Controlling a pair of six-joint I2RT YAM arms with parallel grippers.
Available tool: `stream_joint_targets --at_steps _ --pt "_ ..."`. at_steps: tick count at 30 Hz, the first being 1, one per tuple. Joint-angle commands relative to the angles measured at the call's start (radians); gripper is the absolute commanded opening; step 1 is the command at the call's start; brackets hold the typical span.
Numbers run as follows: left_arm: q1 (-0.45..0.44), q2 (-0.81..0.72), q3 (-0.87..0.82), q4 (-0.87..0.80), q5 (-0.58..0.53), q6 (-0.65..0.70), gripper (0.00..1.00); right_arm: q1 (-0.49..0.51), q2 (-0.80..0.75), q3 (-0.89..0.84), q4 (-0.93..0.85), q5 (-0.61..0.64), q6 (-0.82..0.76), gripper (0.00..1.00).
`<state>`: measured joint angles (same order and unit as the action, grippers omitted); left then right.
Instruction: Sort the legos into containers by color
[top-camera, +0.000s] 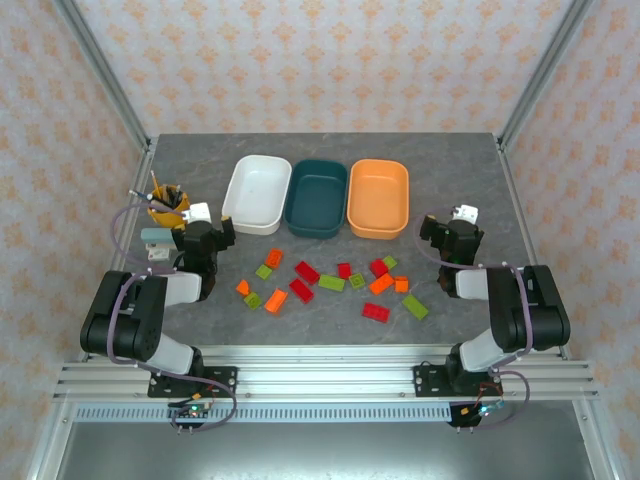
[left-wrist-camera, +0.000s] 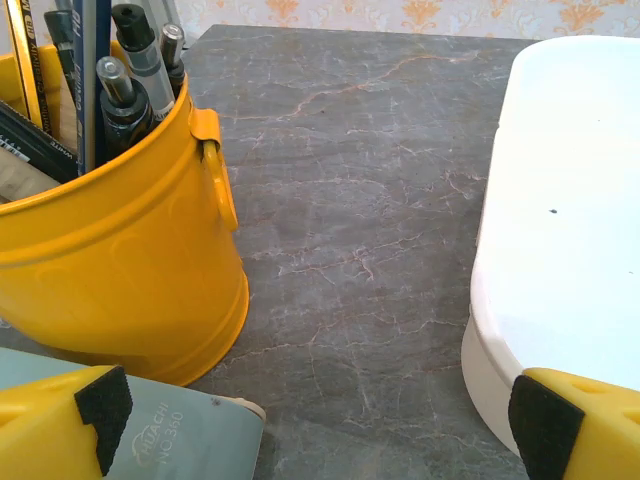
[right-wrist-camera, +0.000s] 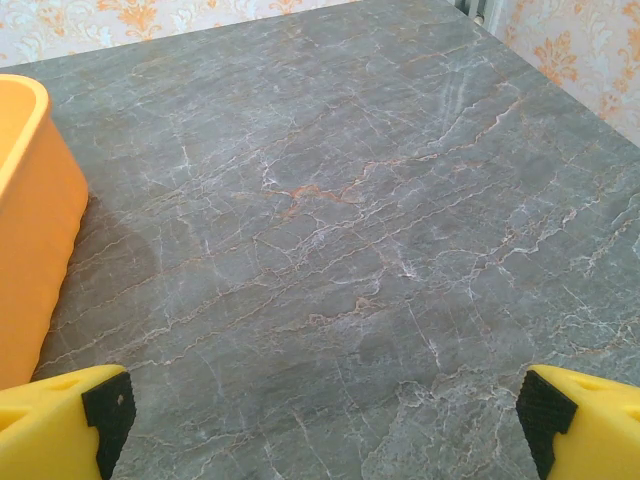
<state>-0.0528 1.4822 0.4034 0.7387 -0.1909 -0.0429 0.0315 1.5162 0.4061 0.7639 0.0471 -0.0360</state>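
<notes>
Several small legos lie loose on the grey table between the two arms: red ones, orange ones and lime green ones. Behind them stand three tubs in a row, white, dark teal and orange, all with nothing inside. My left gripper is open over bare table, just left of the white tub. Just right of the orange tub, my right gripper is also open over bare table. Neither holds anything.
A yellow cup of pens stands close to the left gripper's left side. A grey-green stapler-like object lies in front of the cup. Metal frame posts run along the table's left and right edges.
</notes>
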Motion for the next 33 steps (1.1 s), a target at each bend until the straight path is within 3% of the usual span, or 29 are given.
stream_joint_targets --at_steps 1,29,30,33 --pt "-0.007 0.013 0.003 0.041 -0.031 0.021 1.00 -0.005 0.002 0.016 0.003 -0.009 -0.007 0.99" --pt "-0.008 0.006 0.004 0.047 -0.026 0.026 1.00 -0.005 -0.004 0.010 0.017 -0.002 -0.005 0.99" --pt "-0.013 -0.031 0.020 -0.008 -0.021 0.033 1.00 -0.004 -0.029 0.012 0.001 0.020 0.001 0.99" --pt "-0.071 -0.180 0.147 -0.324 -0.159 0.027 1.00 0.001 -0.178 0.089 -0.251 0.124 0.035 0.99"
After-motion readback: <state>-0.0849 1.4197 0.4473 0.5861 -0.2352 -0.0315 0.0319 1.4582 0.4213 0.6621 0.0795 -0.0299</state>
